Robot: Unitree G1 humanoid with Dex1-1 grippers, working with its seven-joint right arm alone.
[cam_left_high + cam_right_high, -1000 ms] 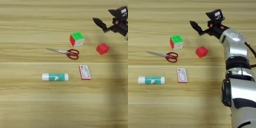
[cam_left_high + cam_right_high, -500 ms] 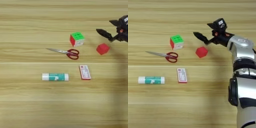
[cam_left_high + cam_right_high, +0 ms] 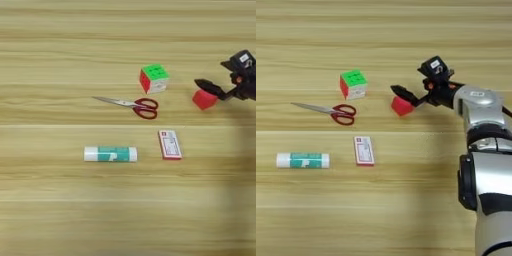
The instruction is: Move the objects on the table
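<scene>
My right gripper (image 3: 407, 97) reaches in from the right, open, one black finger (image 3: 402, 92) lying just over the far edge of the small red cube (image 3: 400, 106). I cannot tell whether it touches the cube. Left of it on the table (image 3: 60, 210) stands the green, red and white puzzle cube (image 3: 154, 78). The red-handled scissors (image 3: 135, 105) lie below that, blades pointing left. Nearer the front are the white-and-green glue stick (image 3: 110, 154), lying on its side, and the flat red-and-white card box (image 3: 170, 144).
My silver forearm (image 3: 483, 150) runs up the right side of the right eye view, from the bottom edge to the gripper. The things lie spread out with gaps of bare wood between them.
The gripper has come down and toward the front, from behind and right of the red cube to right at it. Nothing on the table has moved.
</scene>
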